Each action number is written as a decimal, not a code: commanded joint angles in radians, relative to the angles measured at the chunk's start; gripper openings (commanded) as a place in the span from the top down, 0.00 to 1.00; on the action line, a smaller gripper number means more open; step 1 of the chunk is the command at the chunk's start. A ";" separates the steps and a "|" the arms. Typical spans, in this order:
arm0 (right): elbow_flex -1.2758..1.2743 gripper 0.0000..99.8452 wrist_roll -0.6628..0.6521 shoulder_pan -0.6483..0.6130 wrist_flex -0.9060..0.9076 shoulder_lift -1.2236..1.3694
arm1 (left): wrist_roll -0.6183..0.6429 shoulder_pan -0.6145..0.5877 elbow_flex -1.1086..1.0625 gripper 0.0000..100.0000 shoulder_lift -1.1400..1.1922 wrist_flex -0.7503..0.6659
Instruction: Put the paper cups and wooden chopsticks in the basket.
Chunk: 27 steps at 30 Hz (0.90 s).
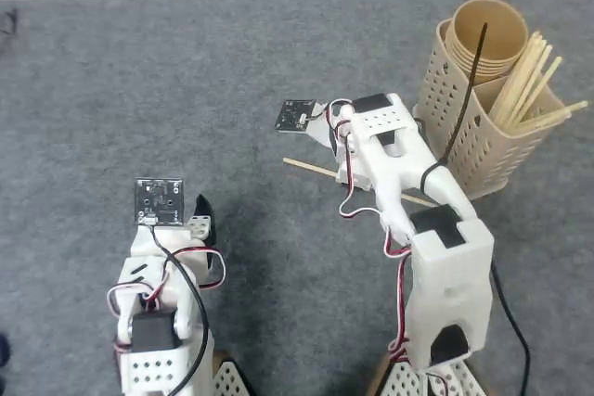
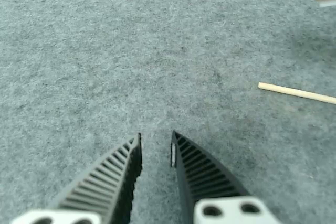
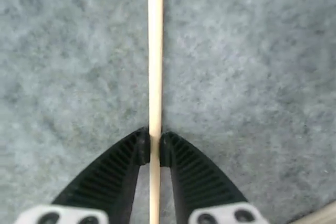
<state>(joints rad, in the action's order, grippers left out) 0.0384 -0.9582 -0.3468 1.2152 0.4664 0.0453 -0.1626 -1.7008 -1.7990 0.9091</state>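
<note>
Chopstick (image 3: 155,51) is pinched flat on the tabletop (image 1: 139,81) by my right claw (image 3: 150,148) so I can lift it to the basket (image 1: 497,159); left claw (image 2: 156,142) sits mostly closed, empty.

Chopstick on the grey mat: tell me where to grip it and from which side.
Grip the chopstick across its thin shaft, coming straight down from above with one jaw on either side. It lies flat on the mat, so only its long sides offer a hold. The right gripper holds it that way.
</note>
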 commanded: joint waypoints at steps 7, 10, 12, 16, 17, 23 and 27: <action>0.341 0.99 0.140 0.015 0.239 -0.518 | -0.012 0.005 0.016 0.91 -0.017 0.006; 0.414 0.99 0.235 0.068 0.176 -0.627 | -0.012 0.005 0.016 0.91 -0.017 0.006; 0.428 0.99 0.318 0.130 0.088 -0.685 | -0.012 0.005 0.016 0.91 -0.017 0.006; 0.428 0.99 0.562 0.291 -0.071 -0.768 | -0.012 0.005 0.016 0.91 -0.017 0.006; 0.428 0.99 0.624 0.334 -0.093 -0.779 | -0.012 0.005 0.016 0.91 -0.017 0.006; 0.311 0.99 0.795 0.504 -0.182 -0.803 | -0.012 0.005 0.016 0.91 -0.017 0.006; 0.157 0.99 0.907 0.556 -0.278 -0.809 | -0.012 0.005 0.016 0.91 -0.017 0.006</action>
<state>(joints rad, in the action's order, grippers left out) 0.2670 -0.1297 0.1688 1.0111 -0.3053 0.0453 -0.1626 -1.7008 -1.7990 0.9091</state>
